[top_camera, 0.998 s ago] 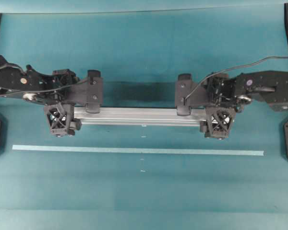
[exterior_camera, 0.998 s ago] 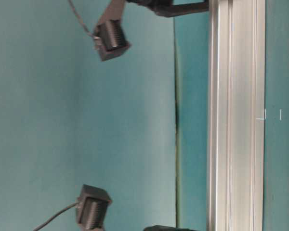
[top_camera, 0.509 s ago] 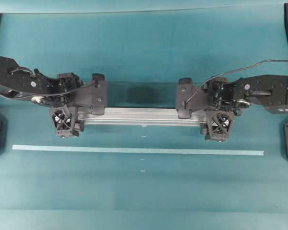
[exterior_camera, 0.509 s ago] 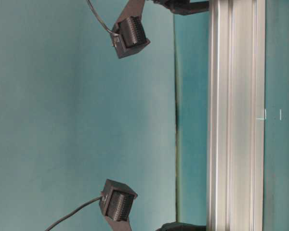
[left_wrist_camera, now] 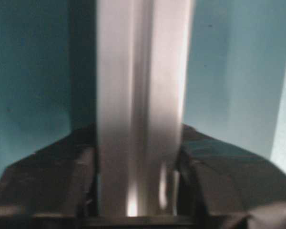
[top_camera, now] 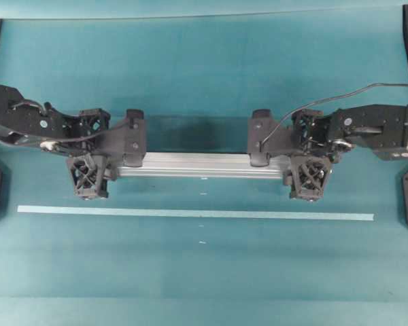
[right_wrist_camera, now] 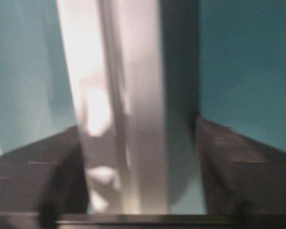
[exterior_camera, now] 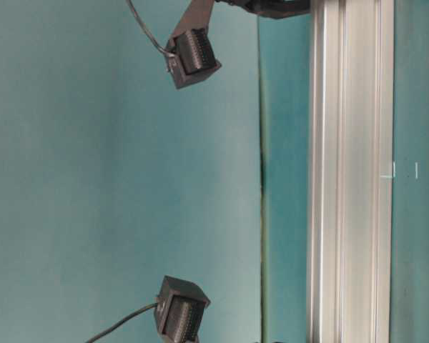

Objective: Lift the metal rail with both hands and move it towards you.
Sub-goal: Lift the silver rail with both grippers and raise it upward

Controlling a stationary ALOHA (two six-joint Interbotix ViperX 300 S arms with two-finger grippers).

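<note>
Overhead view shows a long straight silver aluminium rail [top_camera: 200, 166] with lengthwise grooves lying crosswise on the teal counter [top_camera: 204, 75], a little above the picture's middle. Every place below is given relative to that rail.

At the rail's left end sits the left black claw [top_camera: 90, 165] with lattice-patterned fingers; one lattice finger [top_camera: 87, 178] shows on the near side of the rail and the claw's broad wrist block lies on the far side. In the left wrist view the rail [left_wrist_camera: 140, 109] runs straight up between two dark fingers [left_wrist_camera: 81, 186], each pressed close against a side of it, so this claw grips the rail's left end.

Below the rail, parallel to it and apart from it, lies a thin flat pale-blue tape strip [top_camera: 196, 214], reaching past both rail ends.

At the rail's right end sits the right black claw [top_camera: 311, 165], its lattice finger [top_camera: 310, 178] likewise on the near side. In the blurred right wrist view the rail [right_wrist_camera: 126, 105] passes between two dark fingers [right_wrist_camera: 229, 167]; a narrow gap seems to show beside the right one, so I cannot tell whether this claw has closed fully.

Table-level view shows the rail [exterior_camera: 350, 171] resting on the counter.
</note>
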